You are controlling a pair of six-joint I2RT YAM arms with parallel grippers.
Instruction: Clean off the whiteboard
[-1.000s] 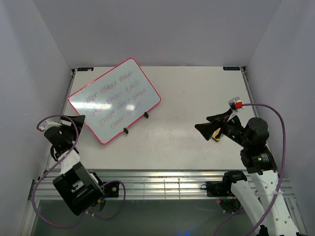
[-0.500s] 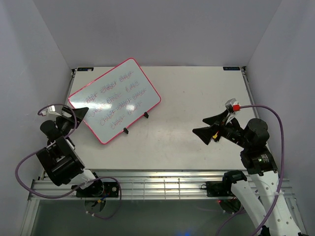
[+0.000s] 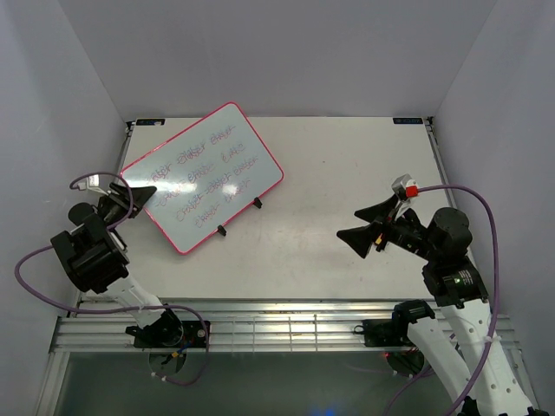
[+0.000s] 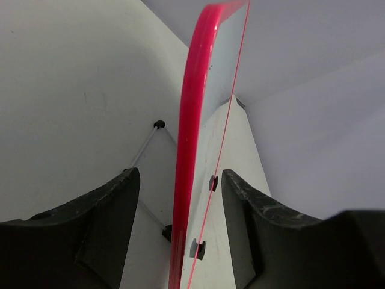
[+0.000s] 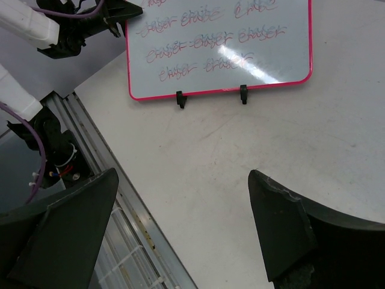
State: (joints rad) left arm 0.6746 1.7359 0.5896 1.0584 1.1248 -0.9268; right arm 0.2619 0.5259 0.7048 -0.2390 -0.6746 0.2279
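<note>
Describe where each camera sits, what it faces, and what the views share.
Top external: above, behind the arms, facing down on the white table; left gripper, right gripper show.
Left wrist: faces the pink-red-framed white rectangular whiteboard edge-on between its black fingers.
Right wrist: faces down at the table between its fingers.
Shared: all show the whiteboard.

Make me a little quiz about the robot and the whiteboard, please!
1. True or false: the whiteboard is wiped clean.
2. Pick one: what is between the left arm's fingers? A) the board's pink edge B) a yellow block C) nothing at all
3. Count: how many black clip feet show along the board's edge in the right wrist view?

Key: 1 false, red writing covers it. 2 A, the fingers stand on either side of the edge, not yet pinching it. 3 two.
</note>
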